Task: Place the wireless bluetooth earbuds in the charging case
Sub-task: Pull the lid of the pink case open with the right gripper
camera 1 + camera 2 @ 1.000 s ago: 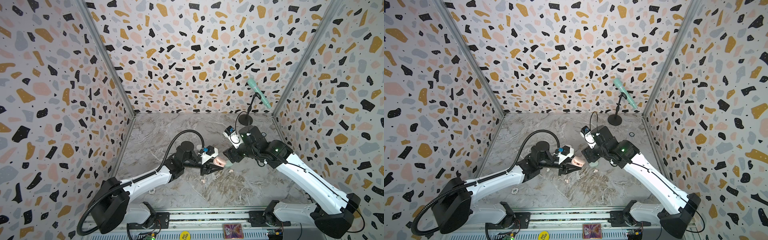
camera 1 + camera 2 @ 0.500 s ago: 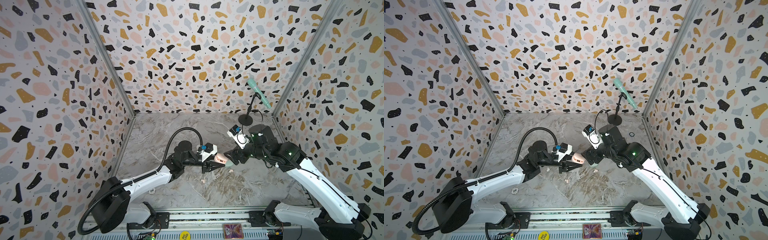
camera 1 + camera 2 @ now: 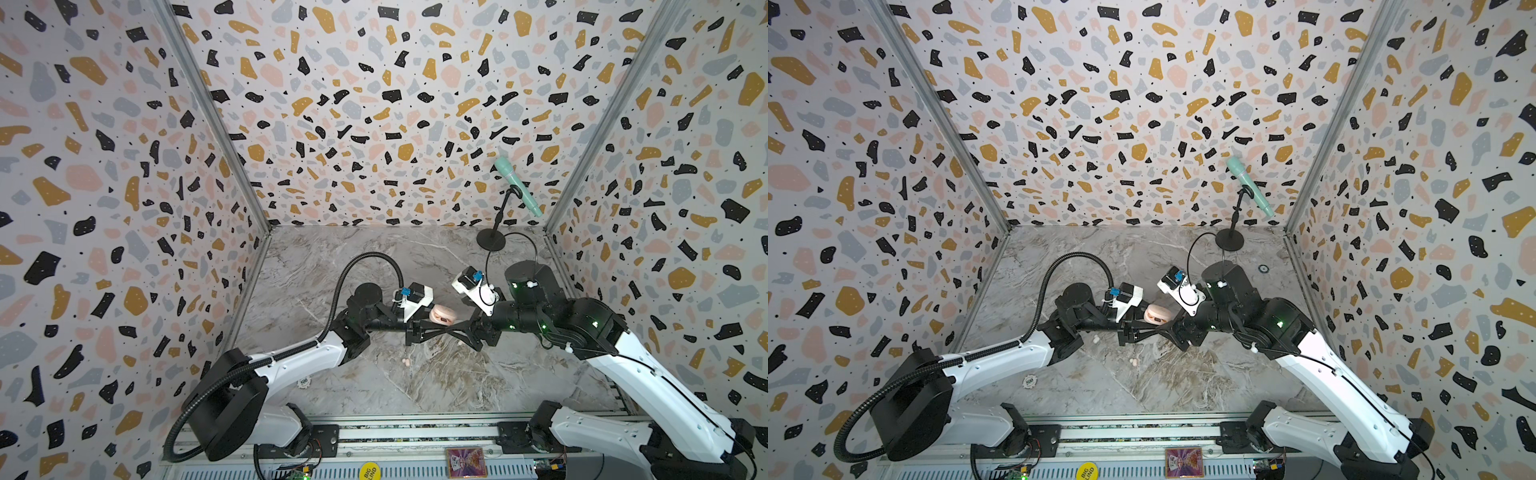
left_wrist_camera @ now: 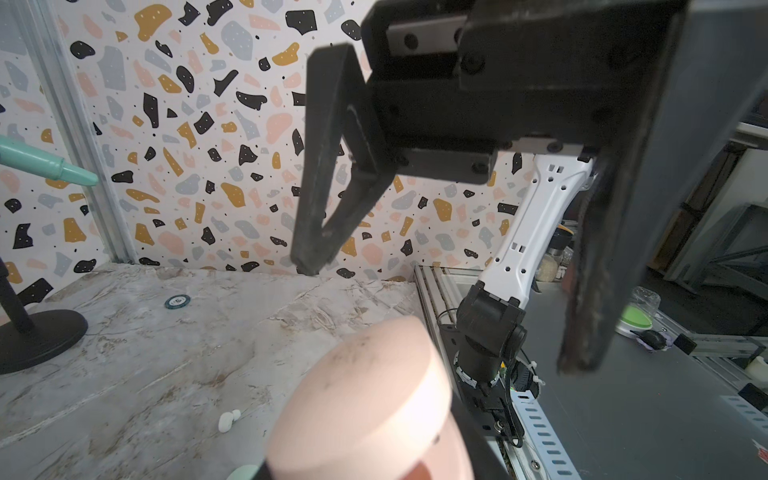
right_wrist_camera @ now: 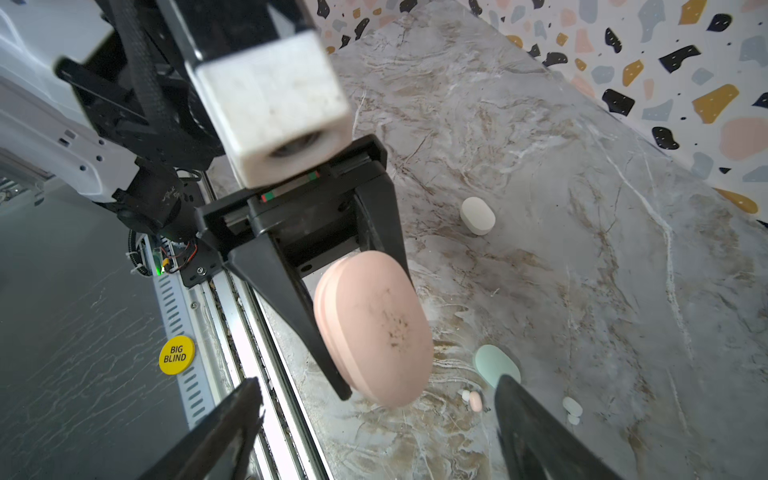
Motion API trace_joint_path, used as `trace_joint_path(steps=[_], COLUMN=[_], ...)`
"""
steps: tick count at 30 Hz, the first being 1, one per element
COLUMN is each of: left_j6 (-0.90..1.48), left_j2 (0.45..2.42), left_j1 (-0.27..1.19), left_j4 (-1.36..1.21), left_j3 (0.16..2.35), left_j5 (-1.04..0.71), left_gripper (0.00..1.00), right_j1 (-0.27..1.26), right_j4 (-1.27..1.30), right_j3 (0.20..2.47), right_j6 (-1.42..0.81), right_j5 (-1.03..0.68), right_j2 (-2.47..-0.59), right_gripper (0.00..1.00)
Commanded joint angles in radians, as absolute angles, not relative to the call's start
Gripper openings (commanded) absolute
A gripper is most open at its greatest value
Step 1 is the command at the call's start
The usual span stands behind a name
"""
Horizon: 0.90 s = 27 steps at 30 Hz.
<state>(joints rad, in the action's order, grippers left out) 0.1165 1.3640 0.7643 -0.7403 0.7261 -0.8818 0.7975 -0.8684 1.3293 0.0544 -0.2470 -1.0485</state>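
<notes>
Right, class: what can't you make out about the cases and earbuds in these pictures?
Inside of the pink case: its own shell hides it in both wrist views; too small in both top views.
The mint case: right wrist view, partly behind a finger of the right gripper.
The earbuds: too small for detail anywhere.

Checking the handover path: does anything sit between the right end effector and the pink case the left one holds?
Nothing visible does. In the right wrist view the pink case, clamped in the left end effector, hangs directly ahead of the open right end effector, with nothing in the gap between them.
</notes>
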Motion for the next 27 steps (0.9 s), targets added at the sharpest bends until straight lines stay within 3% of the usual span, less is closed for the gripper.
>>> trace_joint_path(steps=[1, 6, 13, 27], left_j6=[0.129, 0.122, 0.095, 0.104], left_j2=[1.360, 1.354, 1.347, 1.344], left_j1=[0.771, 0.773, 0.775, 0.781], left_j4=[-0.810, -0.803, -0.767, -0.767], left_j3=[0.713, 0.706, 0.704, 0.710], left_j5=[-0.902, -0.908, -0.912, -0.917], left_gripper=[0.23, 0.23, 0.23, 0.23], right_j1=[0.801, 0.764, 0.652, 0.578], right_j4=[-0.865, -0.843, -0.819, -0.813], right_j3=[1.325, 1.356, 1.417, 1.434], right_j6=[0.064, 0.059, 0.065, 0.060], right_j5=[-0.159, -0.113, -0.197, -0.265], right_j2=[-1.055, -1.079, -1.112, -1.190], right_gripper=[0.88, 0.87, 0.87, 0.87])
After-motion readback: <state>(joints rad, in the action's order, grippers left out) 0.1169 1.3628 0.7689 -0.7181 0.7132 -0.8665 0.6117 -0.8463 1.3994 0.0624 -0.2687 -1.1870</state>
